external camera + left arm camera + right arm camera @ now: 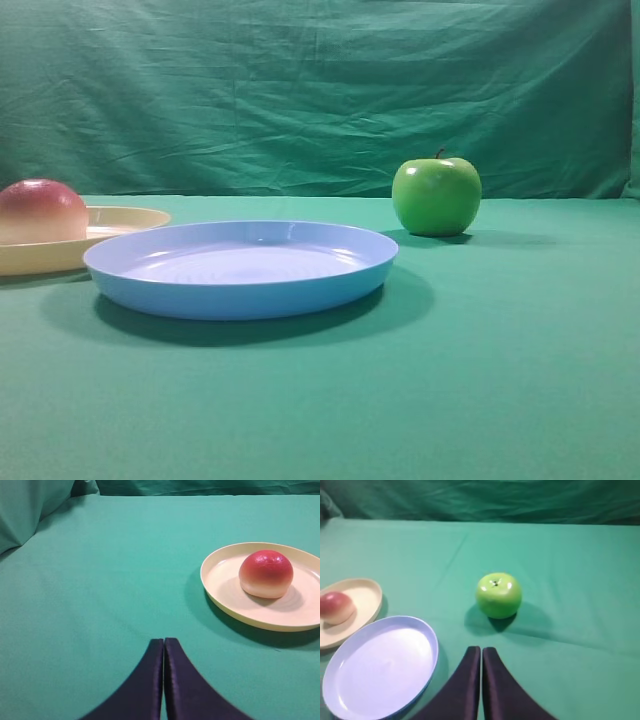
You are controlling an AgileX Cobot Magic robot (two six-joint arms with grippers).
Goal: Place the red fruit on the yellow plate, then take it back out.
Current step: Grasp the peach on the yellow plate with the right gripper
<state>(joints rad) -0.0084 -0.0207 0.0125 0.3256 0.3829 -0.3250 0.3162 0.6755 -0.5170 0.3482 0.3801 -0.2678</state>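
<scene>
- Left wrist view: left gripper (164,645) is hovering with its jaws pressed together, holding nothing, well apart from the yellow plate (220,597).
- Red fruit (265,573) is sitting inside that plate; likely light, smooth, slippery, best pinched across its widest girth.
- Right gripper (481,652) is hanging likewise closed and empty, near the green apple (499,594).

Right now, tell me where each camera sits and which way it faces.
Exterior high: low at table level, facing the backdrop, light-blue plate and green apple; no robot parts.
Left wrist: above the shut left gripper, looking at the red fruit on the yellow plate.
Right wrist: above the shut right gripper, facing the apple.
All three show the fruit on its plate.
</scene>
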